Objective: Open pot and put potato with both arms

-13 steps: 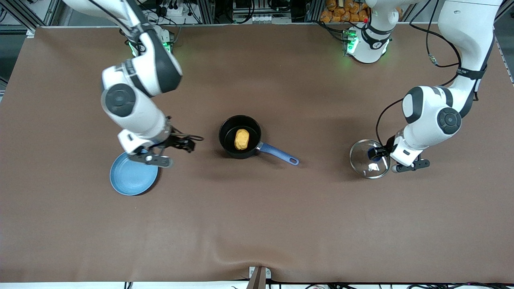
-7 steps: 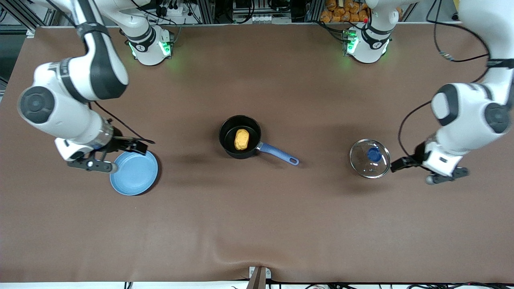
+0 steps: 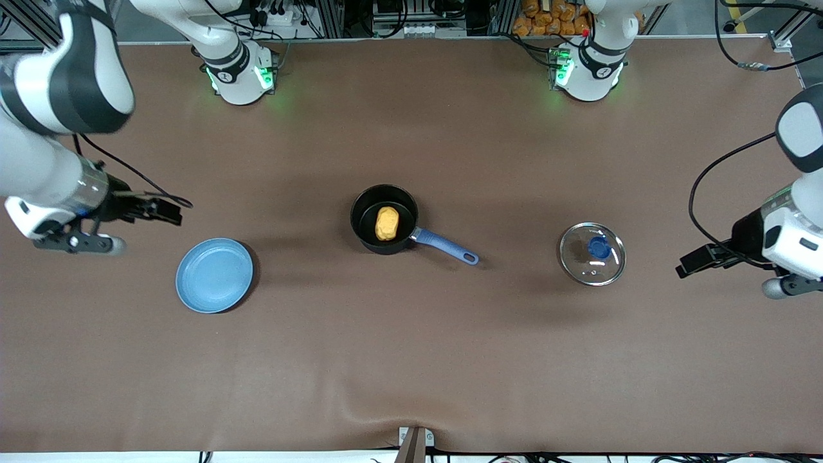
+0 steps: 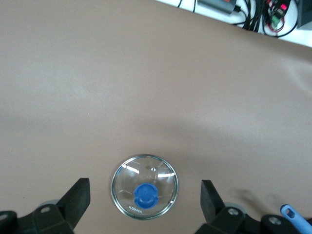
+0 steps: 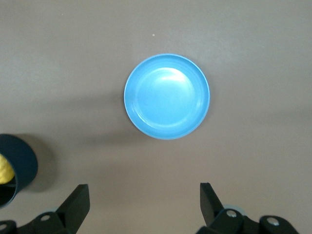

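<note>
Two grippers: left (image 3: 691, 267) and right (image 3: 168, 212) both gaping, empty — pulled outward since before
Pot (image 3: 384, 218): mid-table, handle toward the left arm's end and the camera
Potato (image 3: 386, 223): in pot, lengthwise camera-to-bases
Lid (image 3: 592, 253): released, flat on table

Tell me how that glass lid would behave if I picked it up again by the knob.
The lid looks rigid, and being glass it is probably fragile. It lies flat on the table, so it should not roll. The small blue knob sits at its center, so it would likely hang level.
</note>
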